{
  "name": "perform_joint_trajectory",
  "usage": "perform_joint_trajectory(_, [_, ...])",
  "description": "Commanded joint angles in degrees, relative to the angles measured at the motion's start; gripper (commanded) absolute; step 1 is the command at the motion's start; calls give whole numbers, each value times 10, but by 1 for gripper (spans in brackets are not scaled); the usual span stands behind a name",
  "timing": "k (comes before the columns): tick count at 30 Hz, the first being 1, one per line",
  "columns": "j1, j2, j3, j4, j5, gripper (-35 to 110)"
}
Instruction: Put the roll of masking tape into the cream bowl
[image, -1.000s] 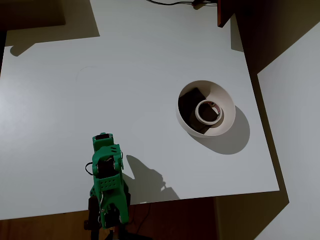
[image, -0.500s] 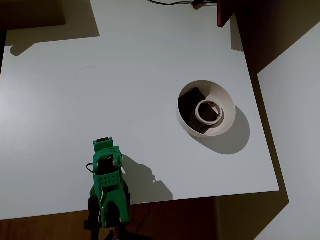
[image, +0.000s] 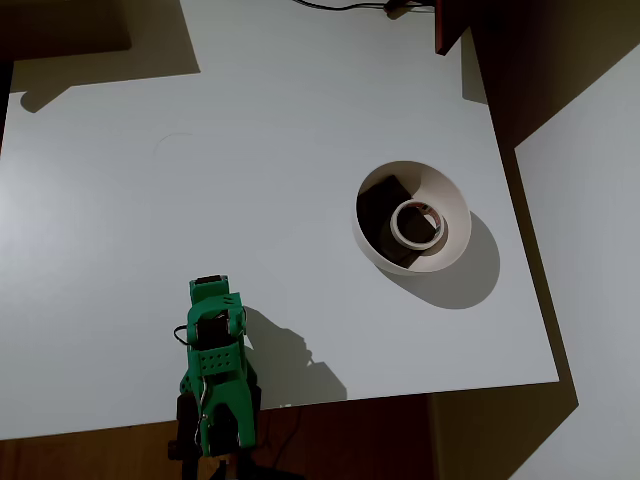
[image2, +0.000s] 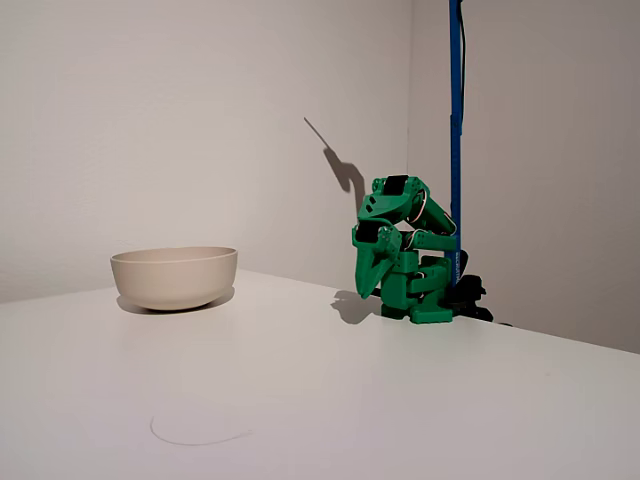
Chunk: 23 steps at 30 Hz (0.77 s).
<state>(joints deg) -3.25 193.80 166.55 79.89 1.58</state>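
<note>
1 roll of masking tape (image: 416, 223) inside cream bowl (image: 452, 205), overhead; hidden from the side.

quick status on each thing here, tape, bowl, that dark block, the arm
roll of masking tape: lying flat inside the cream bowl, on top of the dark block
cream bowl: upright on the table, holding the block and the tape
dark block: in the bowl, tilted against its wall
green arm: folded at the table edge, far from the bowl
gripper: pointing down, empty; open or shut unclear
</note>
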Motion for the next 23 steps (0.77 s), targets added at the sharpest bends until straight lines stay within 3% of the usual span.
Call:
perform_joint_trajectory(1, [-6, 4, 4, -4, 10, -3])
perform_joint_trajectory(23, [-6, 4, 4, -4, 10, -8])
